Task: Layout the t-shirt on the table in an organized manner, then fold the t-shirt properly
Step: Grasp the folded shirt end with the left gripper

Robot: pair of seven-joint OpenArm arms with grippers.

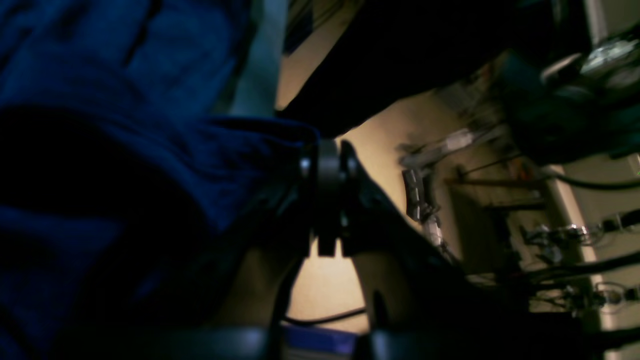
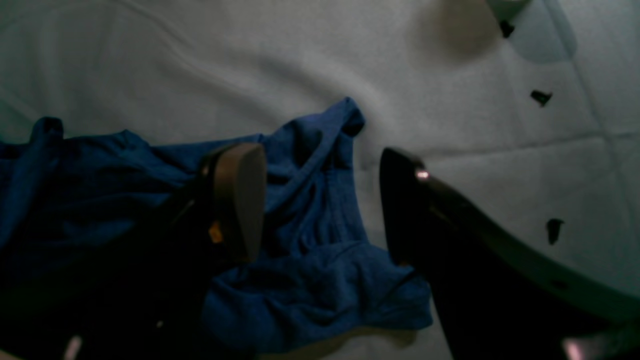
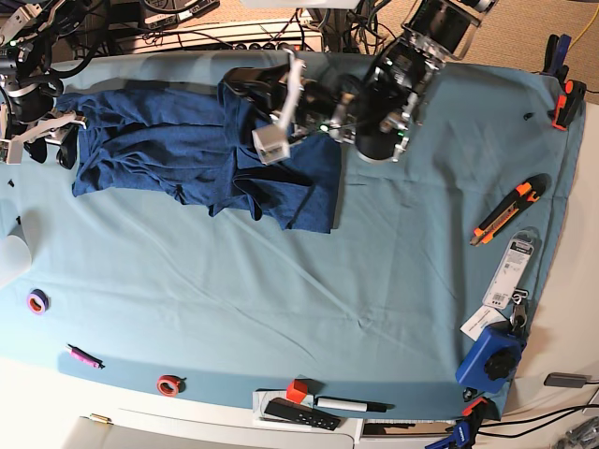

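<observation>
Navy knit fabric sprawls across the far half of the table, from about ten o'clock toward twelve: the t-shirt lies stretched sideways but rumpled, with folds bunched along its near edge and one corner hanging down toward the middle of the teal cloth.

At twelve o'clock in the base view, the left gripper is closed on a pinch of the shirt's edge, its jaws tight together with blue fabric draped away from them in the wrist view. At the ten o'clock end the right gripper stands wide, one finger over the cloth and the other over bare table, with a crumpled corner of the shirt lying between them; it holds nothing.

As a judgement, the task is early. The shirt is roughly spread out but not yet flat or squared: wrinkles remain, the sleeves cannot be told apart from the body, and no fold has been made. Smoothing it out and the whole folding sequence are left.

Off to the side, well apart from the garment, sit a utility knife at three o'clock, tape rolls along the near edge at seven o'clock, and a blue tape dispenser at five o'clock.
</observation>
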